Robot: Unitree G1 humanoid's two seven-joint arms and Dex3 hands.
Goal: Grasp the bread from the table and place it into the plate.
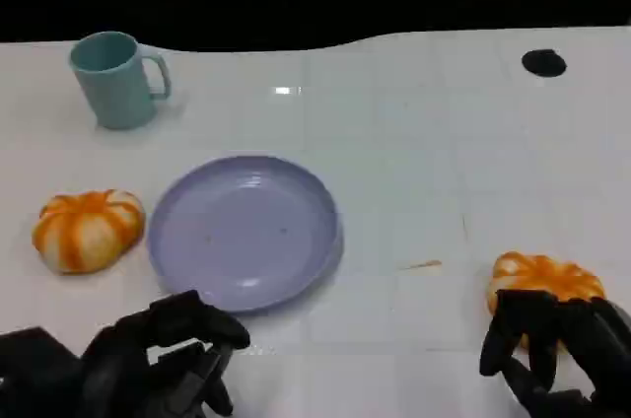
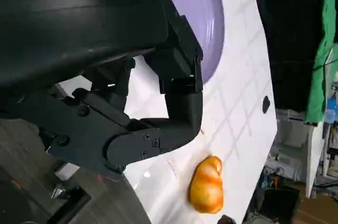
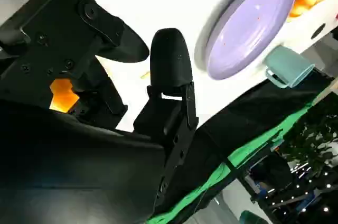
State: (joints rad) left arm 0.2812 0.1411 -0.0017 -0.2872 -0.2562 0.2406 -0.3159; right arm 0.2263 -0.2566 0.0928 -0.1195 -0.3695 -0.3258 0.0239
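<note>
Two orange-and-white bread rolls lie on the white table. One roll [image 1: 89,229] is left of the lilac plate [image 1: 182,203]; the other roll [image 1: 544,278] is at the right front. My right hand [image 1: 562,351] hovers at that right roll's near side, fingers curled and arched over its edge, not closed around it. In the right wrist view a patch of the roll [image 3: 63,93] shows under the hand [image 3: 105,60]. My left hand [image 1: 163,357] sits low, just in front of the plate, loosely bent and holding nothing. The left wrist view shows the plate [image 2: 211,7] and the right roll [image 2: 207,186].
A teal mug [image 1: 116,79] stands at the back left, handle to the right. A small black spot [image 1: 543,63] marks the table at the back right. The table's far edge meets a dark backdrop. Bare white tabletop lies between the plate and the right roll.
</note>
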